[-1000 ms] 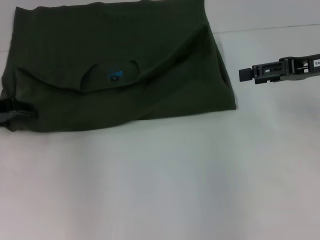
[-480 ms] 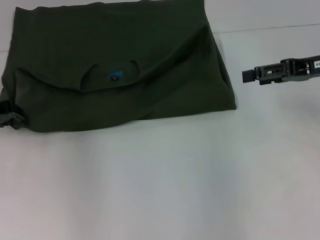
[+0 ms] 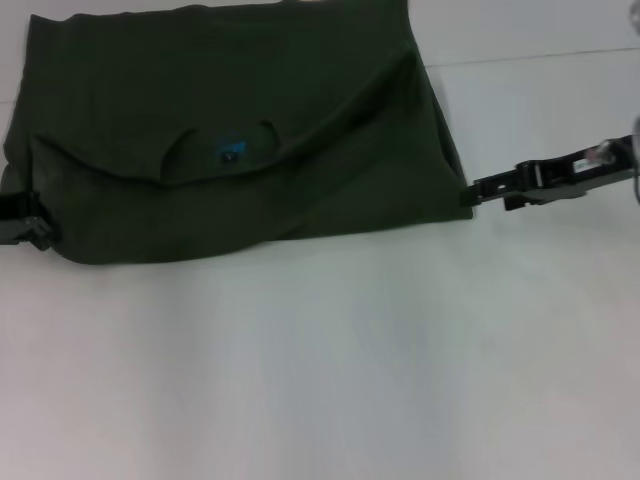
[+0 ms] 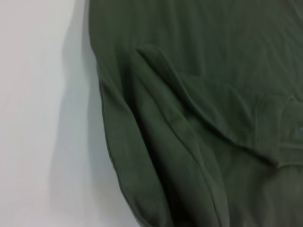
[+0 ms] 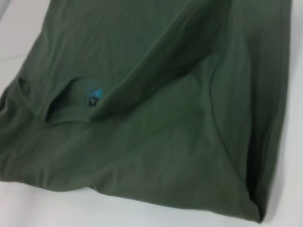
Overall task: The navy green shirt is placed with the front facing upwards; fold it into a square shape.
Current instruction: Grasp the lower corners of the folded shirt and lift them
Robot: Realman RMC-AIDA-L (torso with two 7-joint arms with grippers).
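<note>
The navy green shirt (image 3: 240,130) lies folded into a wide band across the far half of the white table (image 3: 320,370). Its collar (image 3: 220,140) and small blue neck logo (image 3: 231,150) face up near the middle. My left gripper (image 3: 30,228) sits at the shirt's near left corner, partly cut off by the picture's edge. My right gripper (image 3: 472,193) reaches in from the right and touches the shirt's near right corner. The left wrist view shows layered folds of the shirt (image 4: 199,118) beside bare table. In the right wrist view the shirt (image 5: 156,118) fills the picture, with the logo (image 5: 93,97).
White tabletop stretches in front of the shirt and to its right. A faint seam line (image 3: 540,55) crosses the table at the far right.
My right gripper has come down and left from open table to the shirt's near right corner. The left gripper closed at the shirt's near left corner. The shirt has not moved.
</note>
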